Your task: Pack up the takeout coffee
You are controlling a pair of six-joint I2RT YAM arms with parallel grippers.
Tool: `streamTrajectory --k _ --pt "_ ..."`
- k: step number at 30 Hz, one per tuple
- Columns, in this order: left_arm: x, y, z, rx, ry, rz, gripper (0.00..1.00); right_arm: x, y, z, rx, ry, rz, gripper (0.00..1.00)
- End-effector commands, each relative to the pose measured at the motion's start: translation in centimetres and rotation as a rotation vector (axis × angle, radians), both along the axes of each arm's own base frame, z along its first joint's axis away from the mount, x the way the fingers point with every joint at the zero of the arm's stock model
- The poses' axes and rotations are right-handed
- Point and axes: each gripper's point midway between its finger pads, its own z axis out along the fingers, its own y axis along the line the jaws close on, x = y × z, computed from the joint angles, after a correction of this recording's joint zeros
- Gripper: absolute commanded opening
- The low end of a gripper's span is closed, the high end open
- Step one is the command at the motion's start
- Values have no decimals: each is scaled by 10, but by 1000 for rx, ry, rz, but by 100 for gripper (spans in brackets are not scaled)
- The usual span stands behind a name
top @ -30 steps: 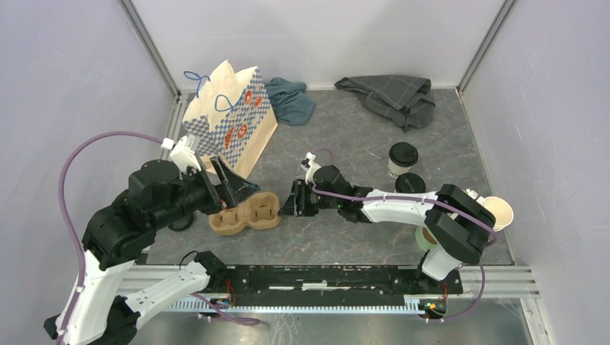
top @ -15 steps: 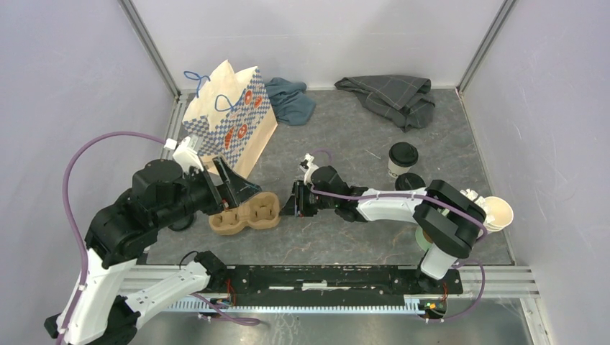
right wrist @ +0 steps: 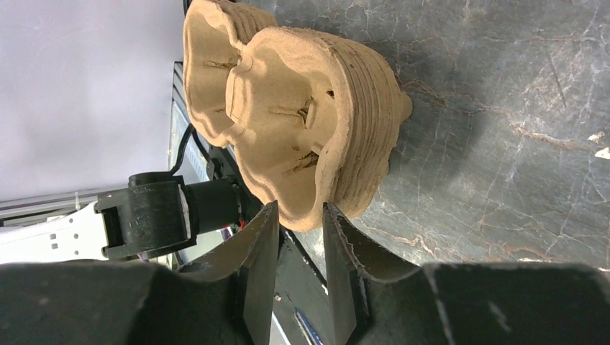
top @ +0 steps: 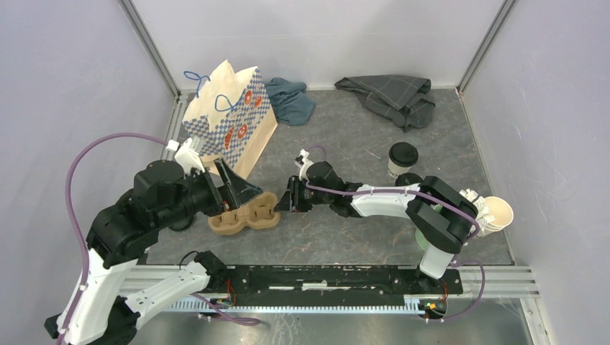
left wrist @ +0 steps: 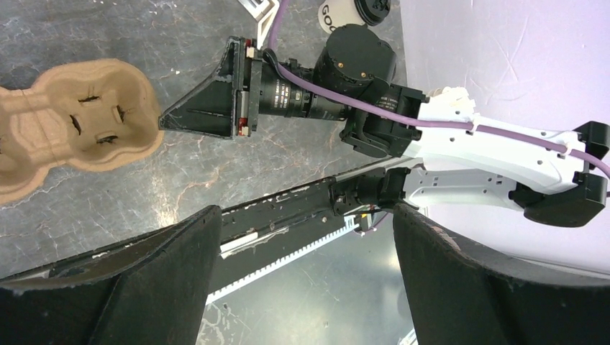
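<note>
Right claw (right wrist: 301,237) straddles carrier (right wrist: 302,129) rim; takeout coffee (left wrist: 337,13) printed "Go".

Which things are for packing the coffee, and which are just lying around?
For the job: lidded coffee cup, cardboard tray, probably the paper bag.
Just lying about: blue cloth, grey cloth, open white cup.

Bright, even overhead light. Soft shadow beside tan moulded-pulp cup carrier (right wrist: 302,122) on dark grey marbled table (right wrist: 539,86). Wrist views: near black fingers (left wrist: 460,287) blurred, underlit. Top view sharp, pale walls (top: 65,79) slightly washed.
</note>
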Motion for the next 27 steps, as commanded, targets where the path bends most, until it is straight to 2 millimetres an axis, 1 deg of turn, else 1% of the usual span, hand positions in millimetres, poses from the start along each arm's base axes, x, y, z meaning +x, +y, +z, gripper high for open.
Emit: streamTrajectory --k 1,8,21,27 --pt "0 -2 4 -44 6 16 94 12 14 21 65 -47 11 34" --pt "-2 -2 3 -56 13 19 94 15 10 16 50 -49 4 36" --pt "1 -7 2 -50 18 4 94 16 18 13 62 -35 24 35" --pt "2 -7 2 -47 18 4 94 18 22 23 81 -43 25 28"
